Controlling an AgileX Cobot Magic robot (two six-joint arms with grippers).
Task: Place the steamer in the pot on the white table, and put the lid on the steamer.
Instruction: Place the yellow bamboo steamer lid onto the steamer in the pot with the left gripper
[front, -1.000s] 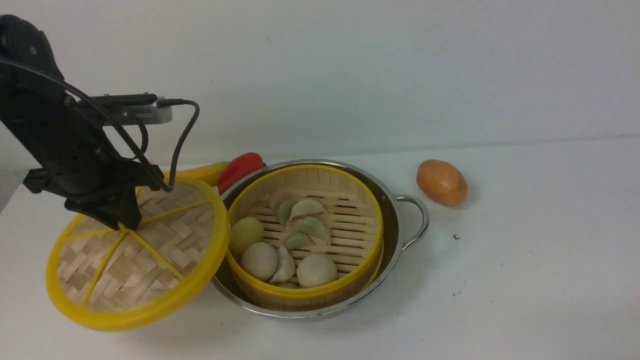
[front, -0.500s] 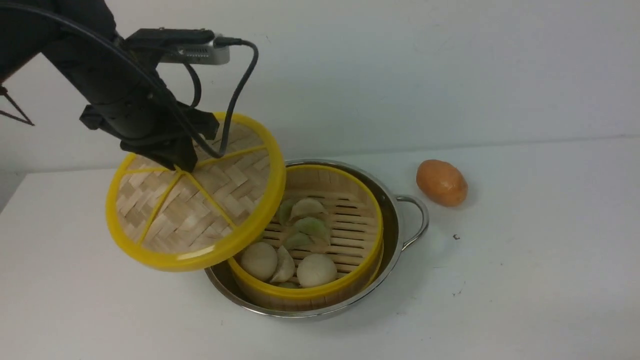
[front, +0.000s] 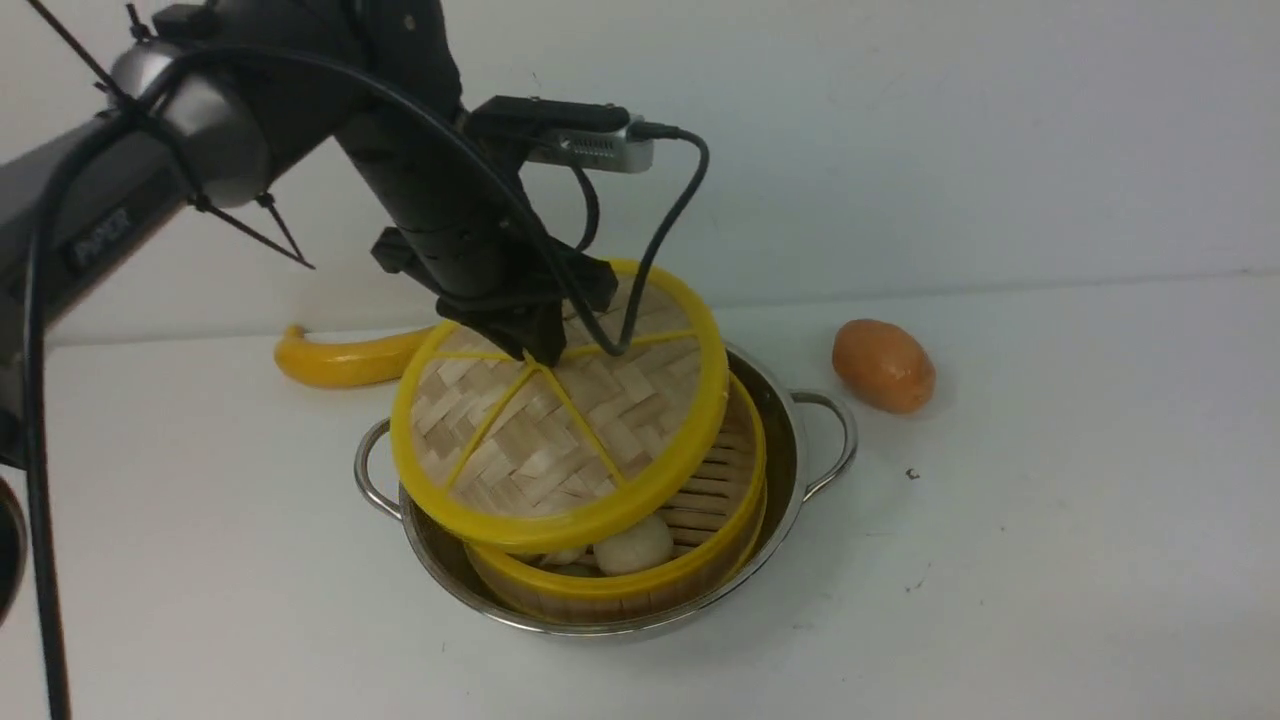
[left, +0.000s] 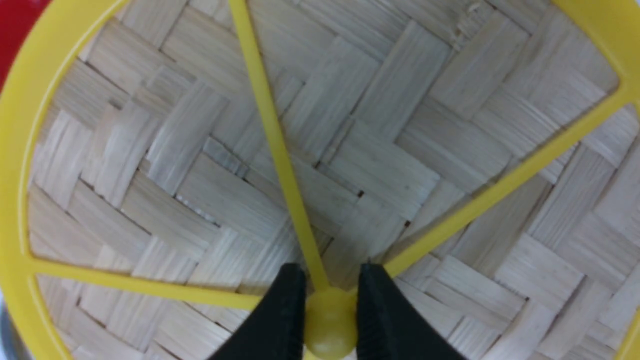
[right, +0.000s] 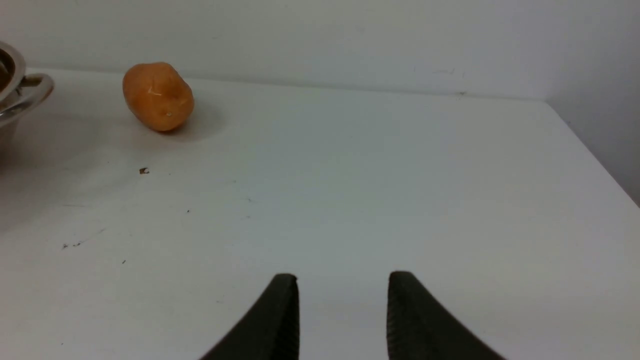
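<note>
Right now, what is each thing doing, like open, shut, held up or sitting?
lid, held up, tilted over the steamer, not seated.
steamer, sitting in the pot, not closed yet.
pot, upright on the white table.
left fingers, shut on the lid's knob.
right fingers, open, empty.

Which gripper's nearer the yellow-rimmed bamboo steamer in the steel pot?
Left. The left gripper holds the flat woven lid by its knob above the steamer; the right gripper is open over the white table, past the pot.

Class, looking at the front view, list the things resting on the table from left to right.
A yellow banana → the pot → an orange potato. The steamer and lid overlap the pot, so they are left out.
</note>
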